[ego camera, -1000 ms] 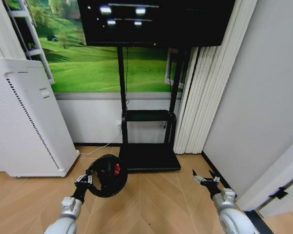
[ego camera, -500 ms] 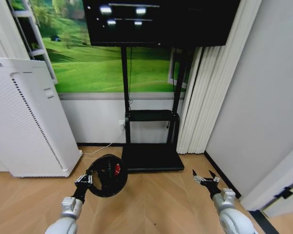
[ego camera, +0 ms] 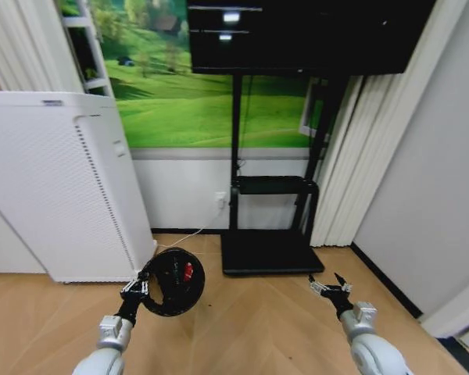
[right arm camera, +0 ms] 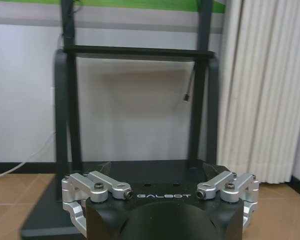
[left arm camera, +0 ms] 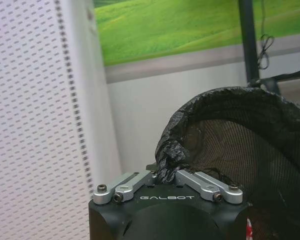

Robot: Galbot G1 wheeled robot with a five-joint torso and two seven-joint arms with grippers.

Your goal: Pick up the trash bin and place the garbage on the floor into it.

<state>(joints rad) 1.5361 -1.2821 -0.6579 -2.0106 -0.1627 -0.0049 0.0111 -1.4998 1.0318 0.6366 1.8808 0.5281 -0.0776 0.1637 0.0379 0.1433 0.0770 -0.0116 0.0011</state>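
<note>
In the head view, the trash bin (ego camera: pixel 172 282) is held off the floor (ego camera: pixel 250 328) by the left gripper (ego camera: pixel 133 289), clamped on its rim; red garbage (ego camera: pixel 187 272) is seen inside. The right gripper (ego camera: pixel 328 286) is spread wide, empty.

In the left wrist view, the liner bag (left arm camera: pixel 172 150) is pinched between the fingers (left arm camera: pixel 132 181).

In the right wrist view, the jaws are seen apart before a black stand (right arm camera: pixel 135 52).

White perforated cabinet (ego camera: pixel 59 183), black stand (ego camera: pixel 272 195), meadow mural (ego camera: pixel 195 94), pleated curtain (ego camera: pixel 352 172), parquet.
</note>
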